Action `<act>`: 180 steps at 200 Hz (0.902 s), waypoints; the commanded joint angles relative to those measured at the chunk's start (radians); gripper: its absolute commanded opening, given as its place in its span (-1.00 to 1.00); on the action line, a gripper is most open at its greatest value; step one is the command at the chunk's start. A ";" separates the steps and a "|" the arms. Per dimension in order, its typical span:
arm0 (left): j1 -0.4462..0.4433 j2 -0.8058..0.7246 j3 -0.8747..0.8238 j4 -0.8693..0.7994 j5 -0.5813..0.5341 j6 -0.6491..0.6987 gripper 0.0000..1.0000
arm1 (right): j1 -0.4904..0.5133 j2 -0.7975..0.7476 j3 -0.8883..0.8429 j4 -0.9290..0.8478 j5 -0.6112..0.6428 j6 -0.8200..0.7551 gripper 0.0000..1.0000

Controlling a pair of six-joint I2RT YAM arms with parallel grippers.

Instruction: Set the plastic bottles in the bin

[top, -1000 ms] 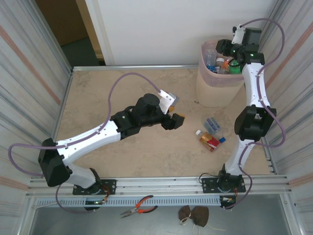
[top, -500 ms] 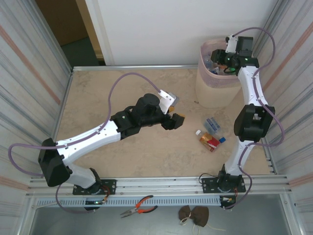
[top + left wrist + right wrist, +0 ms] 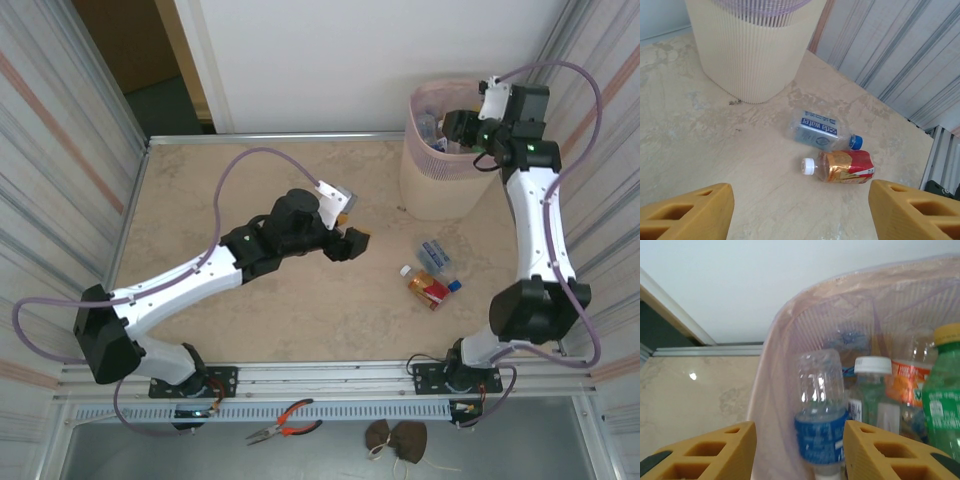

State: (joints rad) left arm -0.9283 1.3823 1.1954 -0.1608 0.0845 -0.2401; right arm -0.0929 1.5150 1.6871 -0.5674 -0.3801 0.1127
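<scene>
While the left gripper (image 3: pixel 350 243) is hovering over the middle of the beige table (image 3: pixel 220 180), its orange fingers (image 3: pixel 687 210) are standing wide apart with nothing between them. Two plastic bottles are lying on their sides just ahead of it, near the foot of the bin (image 3: pixel 428 190). One is a clear soda water bottle (image 3: pixel 817 131) with a blue cap, and the other is a red-labelled bottle (image 3: pixel 845 167) with a white cap. They are lying just beside each other (touching or not, I cannot tell). The right gripper (image 3: pixel 458 128) is hanging over the bin's rim with its jaws standing partly apart. An upturned bottle (image 3: pixel 821 435) with a blue label is showing between them, narrower than the gap, so nothing is being clamped. More bottles are sitting inside the bag-lined bin, among them a white-capped bottle (image 3: pixel 872 390) and a green bottle (image 3: pixel 942 405) with a yellow cap.
</scene>
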 commanded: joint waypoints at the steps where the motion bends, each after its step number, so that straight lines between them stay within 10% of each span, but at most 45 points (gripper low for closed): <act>1: 0.030 -0.059 -0.033 0.023 0.024 -0.026 0.43 | 0.013 -0.119 -0.090 -0.051 0.034 -0.059 -0.01; 88: 0.082 -0.104 -0.093 0.042 0.061 -0.042 0.43 | 0.162 -0.486 -0.500 -0.213 0.185 -0.211 0.11; 180: 0.088 -0.120 -0.127 0.050 0.058 -0.059 0.44 | 0.354 -0.395 -0.719 -0.269 0.360 -0.238 0.12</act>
State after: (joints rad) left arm -0.8497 1.3121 1.0863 -0.1268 0.1394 -0.2893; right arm 0.2279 1.0691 0.9974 -0.8307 -0.0921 -0.1154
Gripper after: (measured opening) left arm 0.719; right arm 0.557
